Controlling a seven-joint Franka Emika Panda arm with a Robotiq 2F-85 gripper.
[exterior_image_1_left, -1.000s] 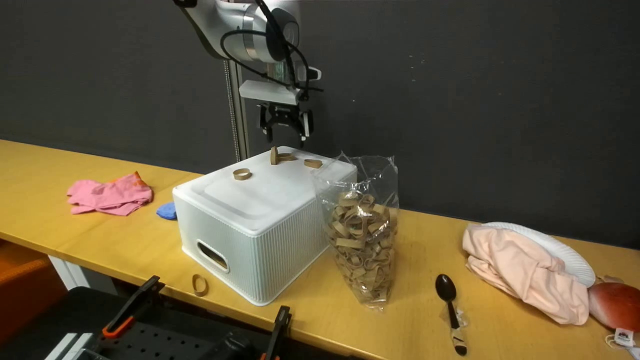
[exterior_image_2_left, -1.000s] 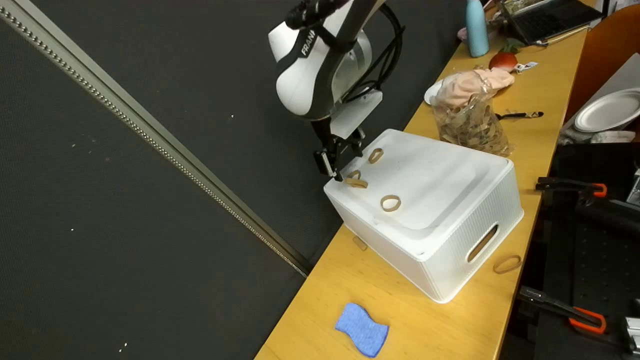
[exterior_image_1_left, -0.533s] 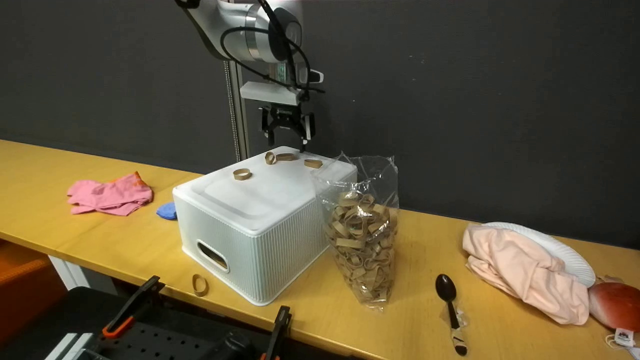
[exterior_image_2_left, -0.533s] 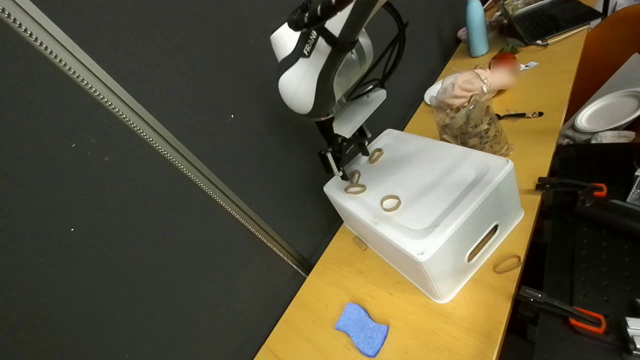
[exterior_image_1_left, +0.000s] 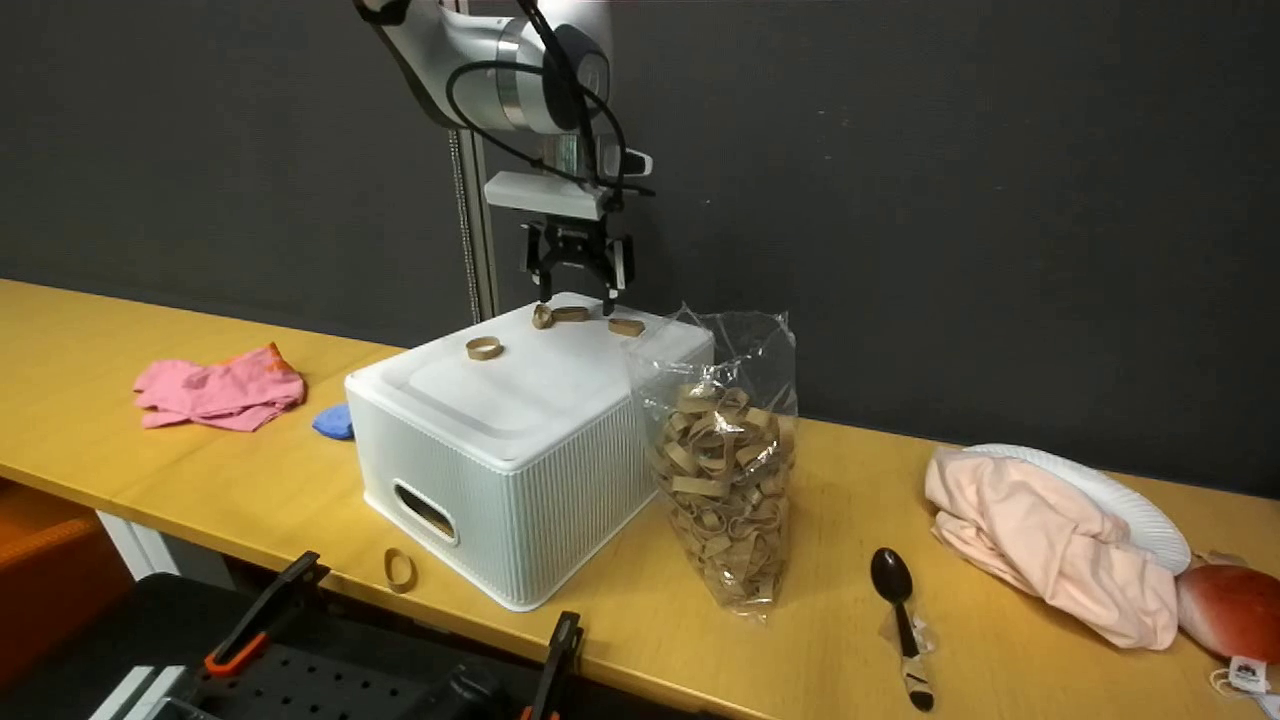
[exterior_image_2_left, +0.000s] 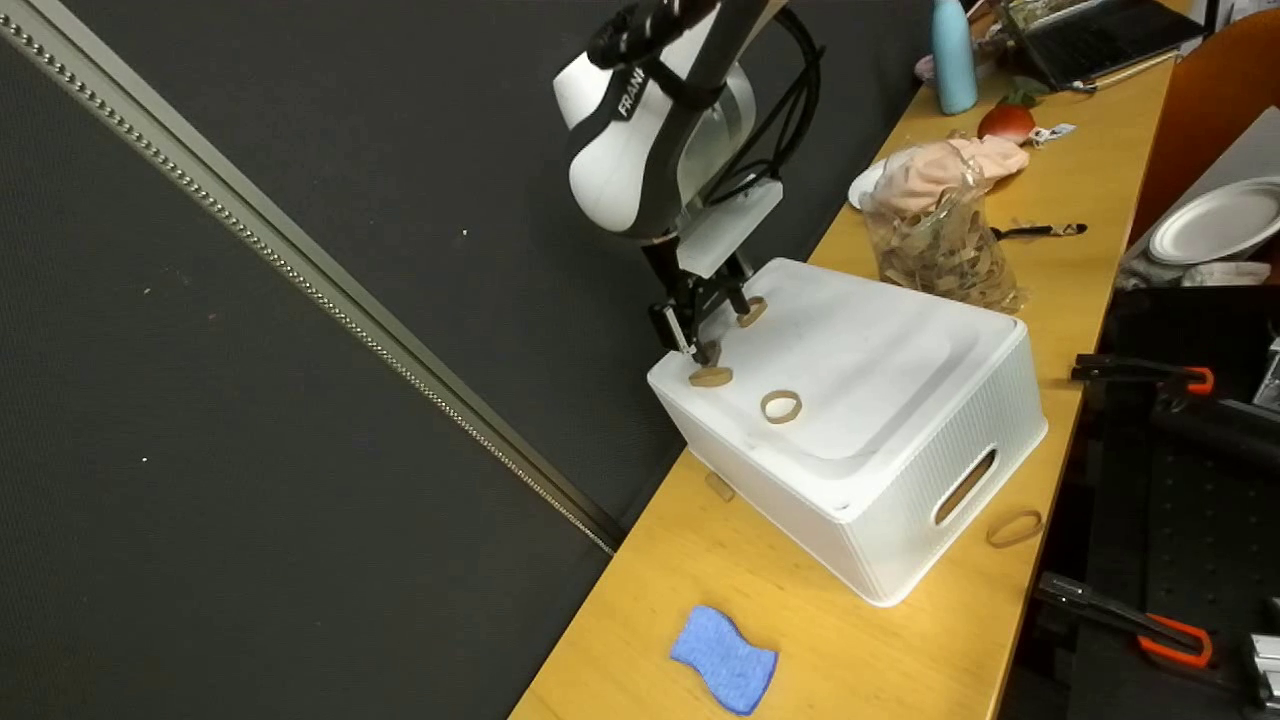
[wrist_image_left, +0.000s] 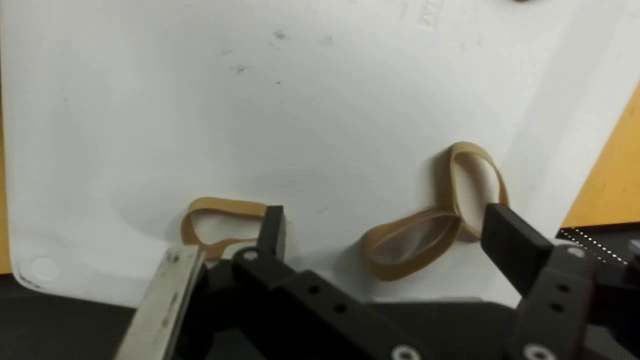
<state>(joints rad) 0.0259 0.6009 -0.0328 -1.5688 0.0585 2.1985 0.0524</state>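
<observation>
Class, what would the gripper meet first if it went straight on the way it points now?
Probably the tan bands on the white box, or its top; exact depth is unclear.

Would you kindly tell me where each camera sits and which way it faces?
In an exterior view: out from the dark wall, facing it over the white box; arm and claw at top.
In an exterior view: high, nearest the blue sponge, facing along the table, tilted; arm and claw at top.
Wrist view: on the wrist, facing down at rubber bands on the box; claw fingers at bottom.
Both exterior views share the box, sponge and spoon.
</observation>
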